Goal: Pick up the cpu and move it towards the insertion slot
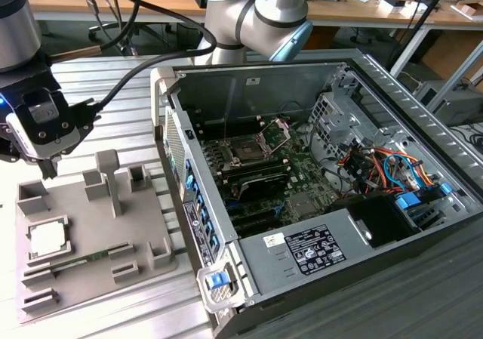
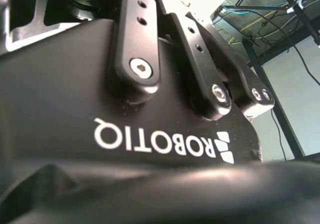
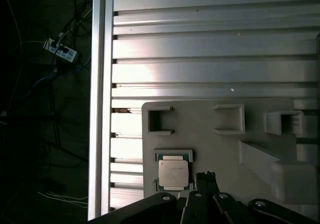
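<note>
The fingers (image 3: 206,181) look pressed together with nothing between them, the gripper (image 1: 50,169) hanging over the grey tray (image 1: 143,226). The chip (image 1: 47,238) (image 3: 173,173) lies flat in a tray pocket near the fingertips, well apart from the socket (image 1: 246,152) inside the open computer case (image 1: 362,75)

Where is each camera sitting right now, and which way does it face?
Exterior view: off the arm, raised, looking down over the table, tray and open computer case with its socket; arm and gripper show.
First wrist view: on the wrist, looking down at the chip in the tray; part of the gripper shows.
Second wrist view: on the wrist, looking down past the gripper's black body to the floor and cables.
Shared: exterior and first wrist views both show chip and tray.
</note>
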Controlling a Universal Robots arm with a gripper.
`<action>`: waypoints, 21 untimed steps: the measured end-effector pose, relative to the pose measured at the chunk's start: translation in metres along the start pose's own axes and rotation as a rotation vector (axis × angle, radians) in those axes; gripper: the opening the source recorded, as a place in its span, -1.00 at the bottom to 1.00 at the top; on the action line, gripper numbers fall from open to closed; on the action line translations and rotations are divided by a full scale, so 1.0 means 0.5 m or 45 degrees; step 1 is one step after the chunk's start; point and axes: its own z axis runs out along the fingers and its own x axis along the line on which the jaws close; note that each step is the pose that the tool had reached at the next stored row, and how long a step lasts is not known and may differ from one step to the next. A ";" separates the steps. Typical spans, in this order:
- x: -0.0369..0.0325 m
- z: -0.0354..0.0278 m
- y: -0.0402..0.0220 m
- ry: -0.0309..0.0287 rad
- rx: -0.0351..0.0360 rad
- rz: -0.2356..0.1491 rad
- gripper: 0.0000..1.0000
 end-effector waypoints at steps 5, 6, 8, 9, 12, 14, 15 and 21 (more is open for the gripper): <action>0.000 0.003 0.000 0.0000 0.0000 0.000 -0.79; 0.000 0.003 0.000 -0.0001 0.0000 0.000 -0.79; 0.000 0.004 0.000 -0.0001 0.0000 0.000 -0.79; 0.001 0.005 0.000 0.0000 0.0000 0.000 -0.79; 0.001 0.006 0.000 0.0000 0.0000 0.000 -0.79; 0.001 0.007 0.000 0.0000 0.0000 0.000 -0.79; 0.001 0.008 0.000 0.0000 0.0001 0.000 -0.79; 0.001 0.010 0.000 0.0000 0.0001 0.000 -0.79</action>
